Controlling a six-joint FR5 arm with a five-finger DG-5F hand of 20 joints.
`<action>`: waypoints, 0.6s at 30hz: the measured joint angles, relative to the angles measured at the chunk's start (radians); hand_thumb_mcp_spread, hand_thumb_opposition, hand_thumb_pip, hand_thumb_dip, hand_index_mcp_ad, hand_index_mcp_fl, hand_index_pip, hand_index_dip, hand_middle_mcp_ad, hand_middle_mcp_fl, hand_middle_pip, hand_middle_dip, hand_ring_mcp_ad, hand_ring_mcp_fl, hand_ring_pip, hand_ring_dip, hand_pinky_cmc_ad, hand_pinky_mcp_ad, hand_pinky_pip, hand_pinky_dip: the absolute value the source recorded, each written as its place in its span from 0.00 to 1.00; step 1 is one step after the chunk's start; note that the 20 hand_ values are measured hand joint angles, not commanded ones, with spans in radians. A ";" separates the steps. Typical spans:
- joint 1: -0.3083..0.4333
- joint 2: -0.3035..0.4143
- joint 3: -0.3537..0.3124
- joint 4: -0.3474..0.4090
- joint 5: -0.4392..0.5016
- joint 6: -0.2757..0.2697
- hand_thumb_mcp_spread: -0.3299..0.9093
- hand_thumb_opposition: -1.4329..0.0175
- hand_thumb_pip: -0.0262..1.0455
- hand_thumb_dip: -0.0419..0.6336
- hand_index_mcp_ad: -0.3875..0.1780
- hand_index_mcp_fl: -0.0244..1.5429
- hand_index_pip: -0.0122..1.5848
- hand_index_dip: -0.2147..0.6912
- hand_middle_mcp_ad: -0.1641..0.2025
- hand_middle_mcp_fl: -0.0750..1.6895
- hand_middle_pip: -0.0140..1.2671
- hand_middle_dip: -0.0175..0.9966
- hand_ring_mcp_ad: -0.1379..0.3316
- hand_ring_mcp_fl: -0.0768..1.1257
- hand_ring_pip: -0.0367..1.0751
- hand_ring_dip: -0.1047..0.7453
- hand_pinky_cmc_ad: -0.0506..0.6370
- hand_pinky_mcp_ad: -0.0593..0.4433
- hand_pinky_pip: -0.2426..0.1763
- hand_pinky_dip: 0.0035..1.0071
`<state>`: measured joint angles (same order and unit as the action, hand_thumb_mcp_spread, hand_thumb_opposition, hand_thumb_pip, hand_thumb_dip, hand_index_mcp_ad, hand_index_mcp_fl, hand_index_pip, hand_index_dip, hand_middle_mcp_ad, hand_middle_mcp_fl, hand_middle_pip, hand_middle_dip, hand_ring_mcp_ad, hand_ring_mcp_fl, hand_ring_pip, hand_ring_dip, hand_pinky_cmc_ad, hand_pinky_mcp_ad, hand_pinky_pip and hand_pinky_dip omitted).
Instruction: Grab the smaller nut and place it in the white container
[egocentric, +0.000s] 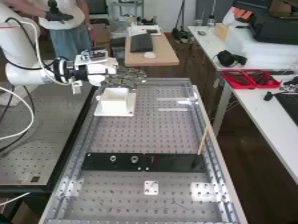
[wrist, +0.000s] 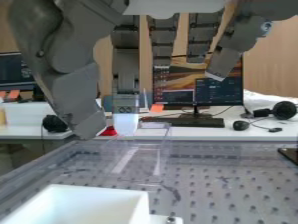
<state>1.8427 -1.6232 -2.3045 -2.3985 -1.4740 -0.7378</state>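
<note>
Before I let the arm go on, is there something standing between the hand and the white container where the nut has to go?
Nothing visible stands between them: the hand hangs just beyond the white container in the high view, and the container's top is open.

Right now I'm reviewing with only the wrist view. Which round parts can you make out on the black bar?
Observer: The larger nut and the bearing stand on the black bar.
Operator: Where does that bar lie relative to the white container?
Observer: Nearer the high camera than the white container.
Operator: And the robot hand?
Observer: In the high view, the robot hand appears just above the container in the picture.
</note>
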 joint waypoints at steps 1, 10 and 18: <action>0.007 0.002 0.003 -0.012 -0.020 0.011 0.58 0.44 0.70 0.39 0.55 0.27 0.96 0.23 0.65 0.05 0.11 0.25 0.64 0.07 0.11 0.28 0.58 0.44 0.40 0.51; 0.059 -0.008 0.000 -0.033 -0.055 0.042 0.58 0.44 0.70 0.39 0.55 0.27 0.96 0.23 0.67 0.05 0.11 0.25 0.64 0.07 0.11 0.28 0.58 0.44 0.40 0.49; 0.080 -0.055 -0.031 0.004 -0.015 0.053 0.58 0.44 0.70 0.39 0.55 0.27 0.96 0.23 0.67 0.05 0.11 0.25 0.64 0.07 0.11 0.28 0.58 0.44 0.40 0.49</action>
<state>1.9222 -1.6780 -2.3352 -2.3944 -1.4892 -0.6846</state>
